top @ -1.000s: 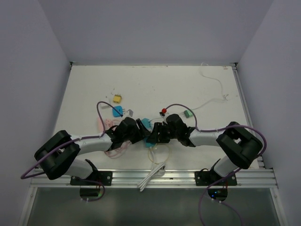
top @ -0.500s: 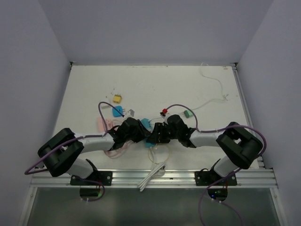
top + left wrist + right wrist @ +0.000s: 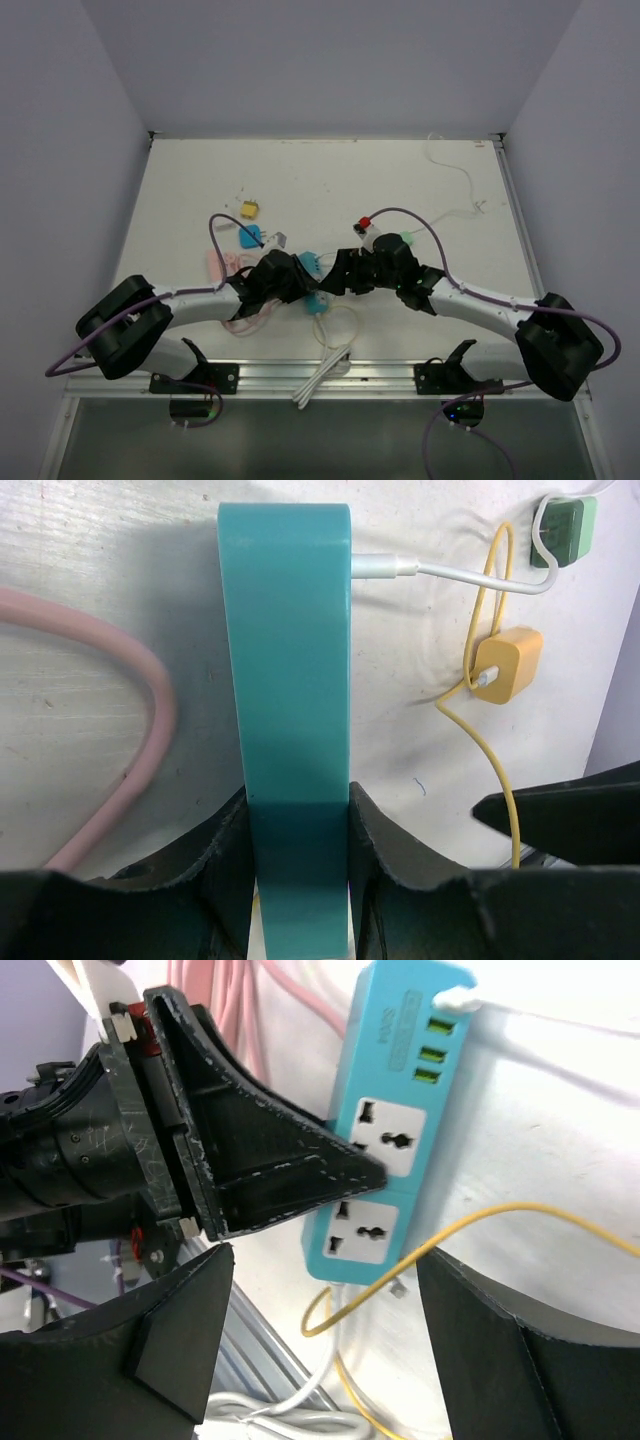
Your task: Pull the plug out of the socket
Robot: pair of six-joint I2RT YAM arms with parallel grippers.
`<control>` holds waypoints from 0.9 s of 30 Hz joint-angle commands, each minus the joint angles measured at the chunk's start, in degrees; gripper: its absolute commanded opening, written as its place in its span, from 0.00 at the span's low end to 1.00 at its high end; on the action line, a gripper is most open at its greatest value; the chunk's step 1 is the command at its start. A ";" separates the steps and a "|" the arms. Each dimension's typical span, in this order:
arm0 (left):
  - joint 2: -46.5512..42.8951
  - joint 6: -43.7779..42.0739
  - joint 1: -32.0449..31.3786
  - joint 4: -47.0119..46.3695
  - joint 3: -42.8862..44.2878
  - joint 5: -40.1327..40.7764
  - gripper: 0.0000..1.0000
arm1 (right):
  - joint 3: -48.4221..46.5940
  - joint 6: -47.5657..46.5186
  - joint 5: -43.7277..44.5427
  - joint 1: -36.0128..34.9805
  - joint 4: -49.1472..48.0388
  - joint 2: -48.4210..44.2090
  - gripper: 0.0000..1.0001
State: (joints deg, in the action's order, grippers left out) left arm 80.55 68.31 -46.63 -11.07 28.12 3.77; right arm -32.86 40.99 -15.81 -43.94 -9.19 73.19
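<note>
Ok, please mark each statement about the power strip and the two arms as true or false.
1. The left fingers clamp the teal power strip. True.
2. The right fingers are shut on a plug. False: they stand open and hold nothing.
3. Both mains sockets on the strip are empty. True.
4. A pink cable is plugged into the strip. False: a white USB cable is plugged in.

The left arm (image 3: pixel 195 300) and the right arm (image 3: pixel 472 296) are being shown as white tubular links joined by bulky black joint housings. A purple cable (image 3: pixel 402 210) is being routed in loose loops along each arm. Black wedge-shaped fingers (image 3: pixel 270 1175), scuffed pale at the edges, are being retained by silver screws (image 3: pixel 185 1227) near red detailing (image 3: pixel 152 1038). Black base brackets (image 3: pixel 190 378) are being used at each foot.
</note>
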 commanded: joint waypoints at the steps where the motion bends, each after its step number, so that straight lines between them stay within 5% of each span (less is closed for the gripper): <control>1: -0.93 -5.55 -0.04 3.77 2.46 0.63 0.00 | -3.25 -6.17 3.24 1.49 7.50 -3.84 0.77; 9: -1.80 -9.61 -0.04 9.05 4.40 0.36 0.00 | -9.24 -12.01 4.83 7.55 15.53 -3.94 0.65; 18: -0.40 -4.51 -0.04 2.12 2.73 -3.42 0.00 | -6.95 4.35 1.57 8.26 -3.90 6.17 0.54; 27: -0.66 -2.92 -0.04 1.41 1.94 -4.12 0.00 | -6.87 5.76 6.84 6.42 -9.34 12.85 0.53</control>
State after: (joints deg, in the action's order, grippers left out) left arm 80.55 64.10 -46.63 -6.15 30.96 0.56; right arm -39.97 44.75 -11.57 -37.04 -12.84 85.01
